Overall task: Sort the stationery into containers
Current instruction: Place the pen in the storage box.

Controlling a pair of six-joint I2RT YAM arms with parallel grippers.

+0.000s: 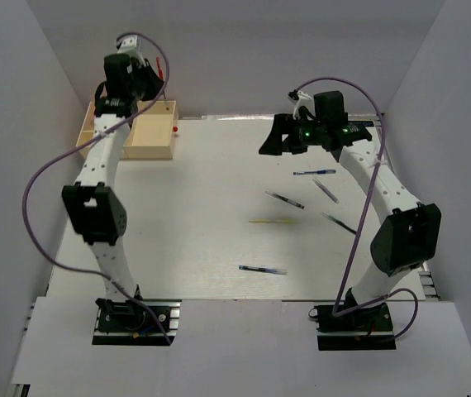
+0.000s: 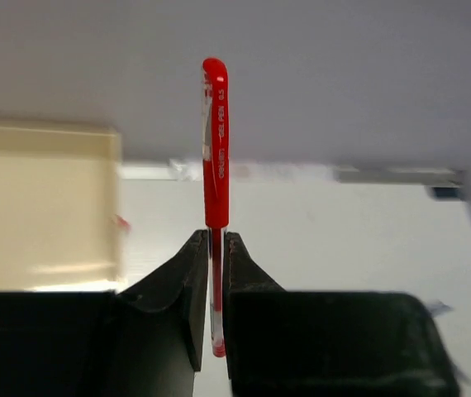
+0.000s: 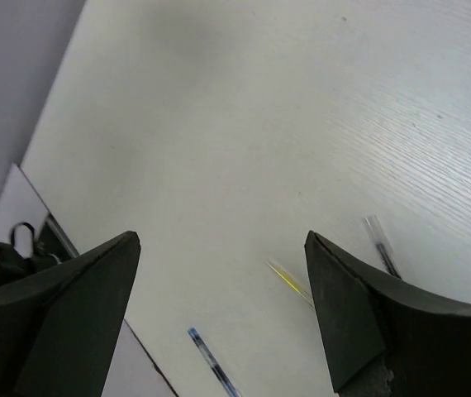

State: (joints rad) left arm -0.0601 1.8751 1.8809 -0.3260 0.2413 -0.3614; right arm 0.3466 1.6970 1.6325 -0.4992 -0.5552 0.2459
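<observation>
The left pincer (image 2: pixel 211 238) was clamped shut on a red gel pen (image 2: pixel 215 149), gripping it low on the clear barrel so the capped end stuck out well past the fingertips. It hung up by the far left corner of the counter (image 1: pixel 219 240), where the cream-beige tray (image 1: pixel 149 136) sat with its small red knob (image 1: pixel 175 130) facing the middle. From the left wrist view the tray lay off to one side of the pen, not under it, so I judged the delivery step was in hand with the drop not yet made. Next, that arm would need to bring the pen over one compartment, lower it, lay it closer to flat and then part its fingers, or the pen might tip over the shallow rim. The right pincer (image 3: pixel 222 241) was spread wide and empty, hovering over the far right part of the counter. Below it lay loose pens: a yellow-green one (image 1: pixel 273 221) near the centre, a blue one (image 1: pixel 262 270) toward the near edge, and several dark or clear ones (image 1: pixel 326 190) along the right side. Most of the sorting looked undone. The arm hid what the tray held.
</observation>
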